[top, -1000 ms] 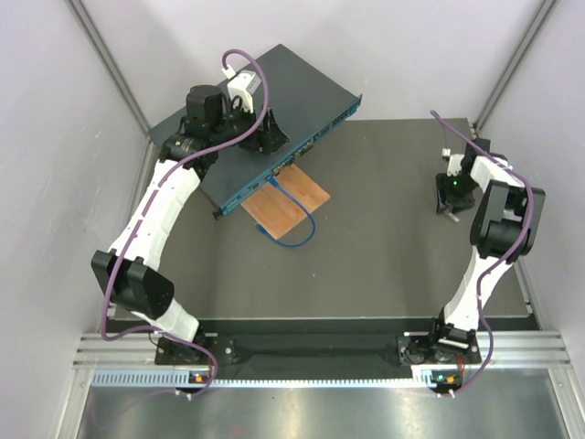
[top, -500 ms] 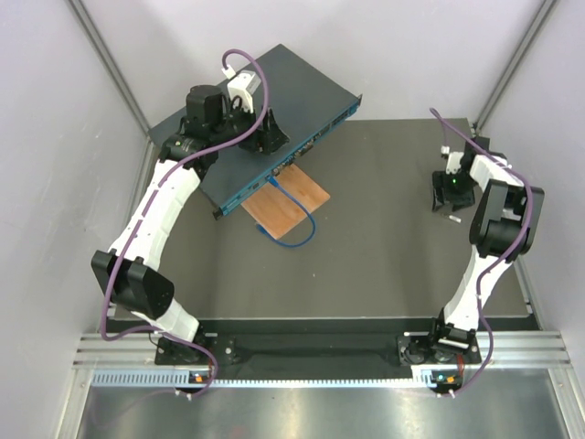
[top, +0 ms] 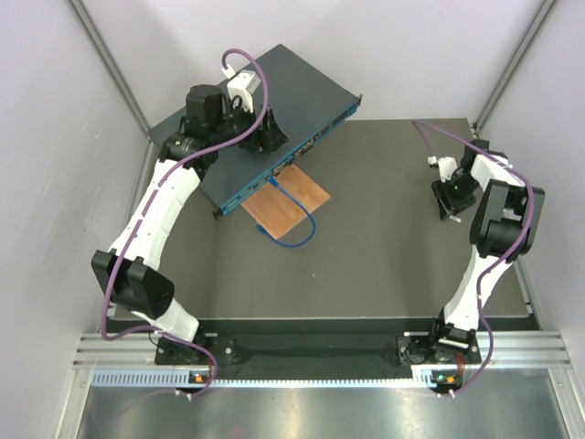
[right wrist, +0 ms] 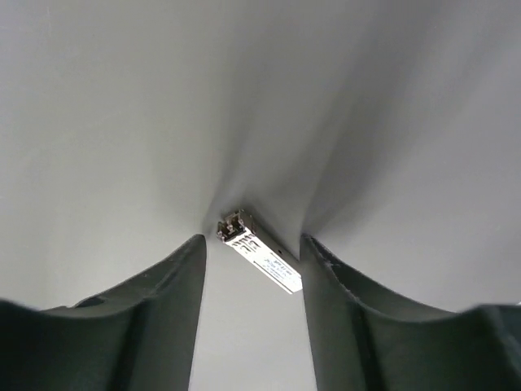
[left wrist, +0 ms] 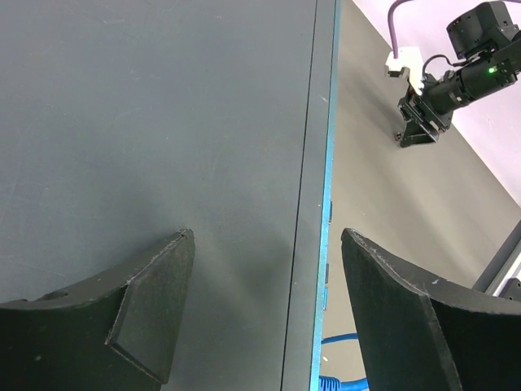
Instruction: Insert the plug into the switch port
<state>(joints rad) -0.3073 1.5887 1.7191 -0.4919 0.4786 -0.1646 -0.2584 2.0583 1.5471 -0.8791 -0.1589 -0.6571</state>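
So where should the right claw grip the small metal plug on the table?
Probably mid-body, across its two long sides, coming straight down: the plug lies flat and slantwise between the open jaws of the right claw, so turn the wrist to square up first.

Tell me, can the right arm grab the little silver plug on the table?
Probably yes. The right gripper is poised just above the plug, which lies on the bare table between its open fingers, with nothing seen blocking the way.
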